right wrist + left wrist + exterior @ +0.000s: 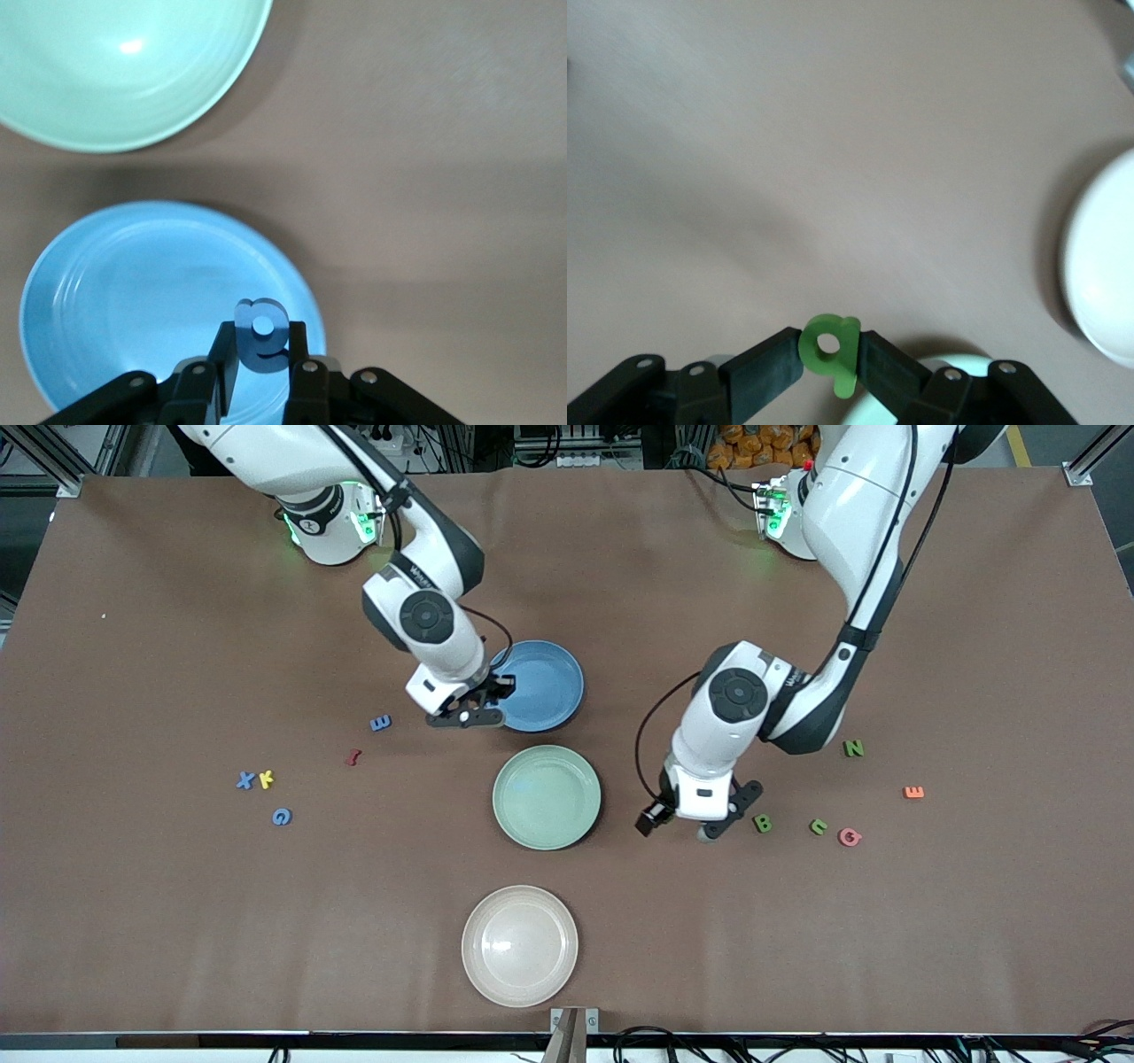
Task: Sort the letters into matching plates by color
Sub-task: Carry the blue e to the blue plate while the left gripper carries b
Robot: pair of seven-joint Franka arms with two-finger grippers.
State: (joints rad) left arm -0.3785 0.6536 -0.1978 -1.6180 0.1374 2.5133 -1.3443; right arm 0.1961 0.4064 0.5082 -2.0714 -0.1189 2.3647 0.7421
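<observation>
Your right pincer (257, 350) hangs over the rim of the blue plate (542, 685) on the side toward the right arm's end of the bench (797, 939), shut on a small blue letter (260, 335). In the right wrist view that letter sits squarely above the plate's blue floor, so the drop looks already lined up: loosening the grip should land it inside, though close to the rim, not the middle.

Your left pincer (830, 356) grips a green letter (831, 348), clamped from both sides by the dark pads (769, 365), its tail hanging below them. It is over bare bench between the mint green plate (547, 797) and the green B (762, 823). The plate it needs lies toward the right arm's end from there, near but not under it; the left wrist view catches only a pale sliver of that plate's rim beneath the fingers. Judging by this, the left arm has a short sideways carry to make before it can let go.

The cream plate (519, 945) sits nearest the front camera and matches neither held letter. Waiting on the bench: a green N (853, 748), another green letter (818, 826), a pink one (850, 836) and an orange E (913, 792) toward the left arm's end; a blue E (380, 723), a red letter (353, 758), a blue X (245, 780), a yellow Y (266, 779) and a blue G (281, 816) toward the right arm's end.
</observation>
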